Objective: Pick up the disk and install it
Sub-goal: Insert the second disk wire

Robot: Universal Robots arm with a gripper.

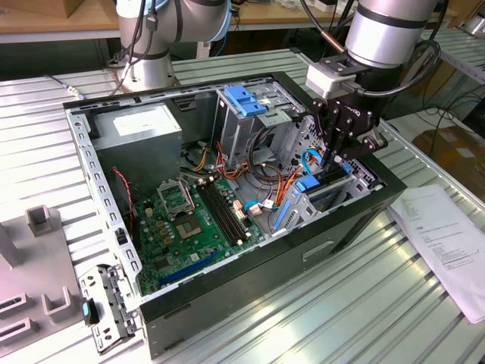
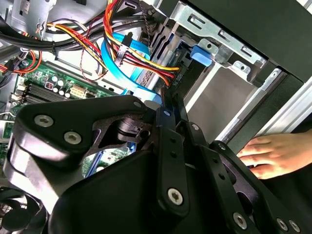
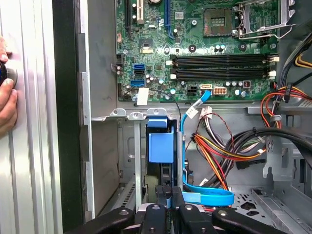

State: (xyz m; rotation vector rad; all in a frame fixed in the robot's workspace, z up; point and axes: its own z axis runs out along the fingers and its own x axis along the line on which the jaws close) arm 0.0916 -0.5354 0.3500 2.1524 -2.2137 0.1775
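The disk [image 1: 307, 186] stands on edge in the drive bay at the front corner of the open computer case [image 1: 356, 220], on the exterior view's right. Its bright blue carrier [image 3: 161, 146] sits between the bay's metal rails in the first wrist view. My gripper [image 1: 327, 171] reaches straight down into that bay from above. Its black fingers [image 3: 176, 197] are closed on the disk's upper edge, with a strip of blue showing between them. In the second wrist view the gripper [image 2: 171, 105] points at the same slot, beside a blue tab [image 2: 201, 53].
Bundled cables [image 3: 229, 151] and a blue ribbon cable [image 3: 209, 197] lie close beside the bay. A grey drive cage with a blue handle [image 1: 244, 98] stands behind it. A person's hand [image 2: 273, 153] rests outside the case. A paper sheet [image 1: 447, 243] lies on the exterior view's right, grey fixtures [image 1: 30, 258] on its left.
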